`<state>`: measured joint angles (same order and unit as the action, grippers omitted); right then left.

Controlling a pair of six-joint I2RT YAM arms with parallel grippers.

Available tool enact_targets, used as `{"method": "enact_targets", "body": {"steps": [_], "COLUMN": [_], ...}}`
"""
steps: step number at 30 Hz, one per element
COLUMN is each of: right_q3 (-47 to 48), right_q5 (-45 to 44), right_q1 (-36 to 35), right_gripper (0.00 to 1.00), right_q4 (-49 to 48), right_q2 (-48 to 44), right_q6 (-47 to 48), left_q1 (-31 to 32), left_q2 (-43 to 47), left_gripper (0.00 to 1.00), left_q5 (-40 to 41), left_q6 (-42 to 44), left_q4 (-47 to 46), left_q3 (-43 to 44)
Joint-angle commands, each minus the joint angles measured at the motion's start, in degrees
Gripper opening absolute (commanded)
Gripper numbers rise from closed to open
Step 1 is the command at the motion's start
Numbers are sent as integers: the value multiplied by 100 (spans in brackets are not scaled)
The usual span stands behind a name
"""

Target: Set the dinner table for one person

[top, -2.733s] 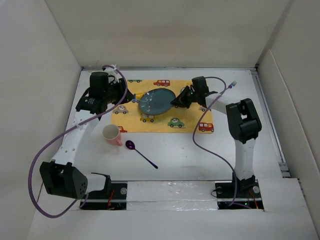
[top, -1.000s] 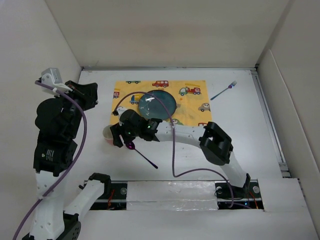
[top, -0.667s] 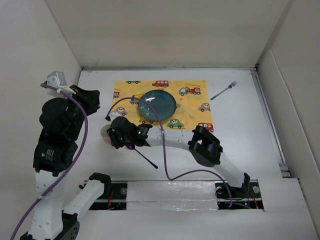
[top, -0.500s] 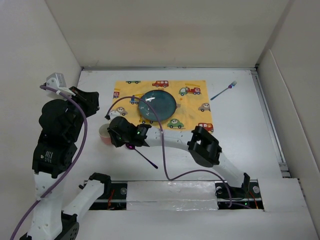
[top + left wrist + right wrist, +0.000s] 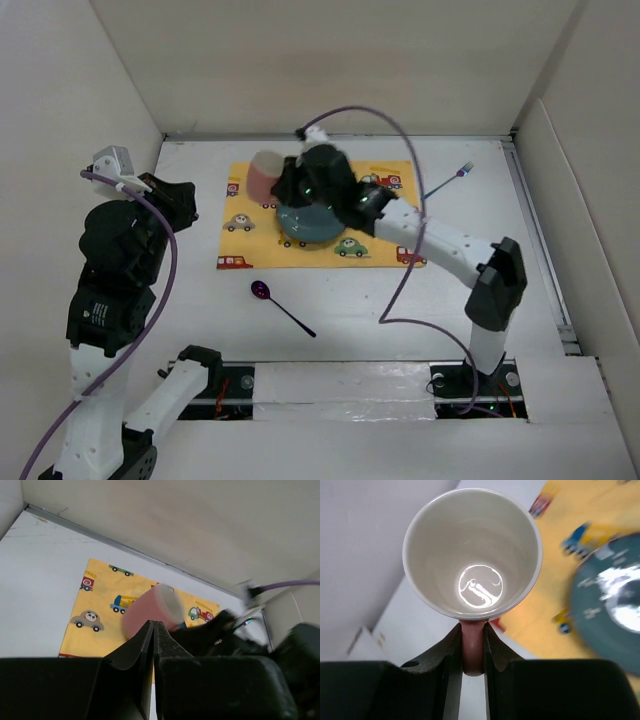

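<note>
Swung up from the matte white table [image 5: 420,310], the pink ceramic-looking cup [image 5: 266,176], likely stiff, slick and breakable, is hanging over the far-left corner of the yellow car-print cloth placemat [image 5: 240,250], the right tool [image 5: 472,630] pinching its handle, probably the surest hold, the left tool [image 5: 152,637] idling pressed together.

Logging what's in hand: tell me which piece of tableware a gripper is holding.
The pink cup, pinched by its handle in the right gripper. The teal plate rests on the placemat; the spoon and fork lie on the dinner table.

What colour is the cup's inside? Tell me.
The cup is white inside; clearest in the right wrist view.
</note>
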<state>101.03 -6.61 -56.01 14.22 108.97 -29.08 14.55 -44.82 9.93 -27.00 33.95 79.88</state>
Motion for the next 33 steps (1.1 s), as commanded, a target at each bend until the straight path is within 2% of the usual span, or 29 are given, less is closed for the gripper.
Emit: {"method": "enact_targets", "body": {"steps": [1,5,8,13,18,23,33], "right_q3": [-189,-549,-533,37,373,733,1252], "right_q5": [-323,-367,-437,-516,-578,-806,-1167], "right_q1": [1019,2153,3093,3789,4106,4107,4045], "right_gripper": [0,0,0,0,0,0,0], "right_q4": [-649,-613,-525,-218,-209,-77,151], "right_q2": [-727,-921,-702,-71,449,958,1724], "right_q6": [-107,-80,-10,87,209,473,1027], "left_q1": [22,127,180,250,250,250,453], "left_q2": [78,-9,-167,-484,-896,-1318,-1547], "left_gripper": [0,0,0,0,0,2,3], "left_q5": [26,44,9,-219,-343,-562,-694], "left_q6": [248,389,556,609,740,960,881], "left_q4": [-477,-583,-811,-1127,-1444,-1488,-1418], "left_q3": [-218,-394,-613,-859,-1079,-1044,-1202]}}
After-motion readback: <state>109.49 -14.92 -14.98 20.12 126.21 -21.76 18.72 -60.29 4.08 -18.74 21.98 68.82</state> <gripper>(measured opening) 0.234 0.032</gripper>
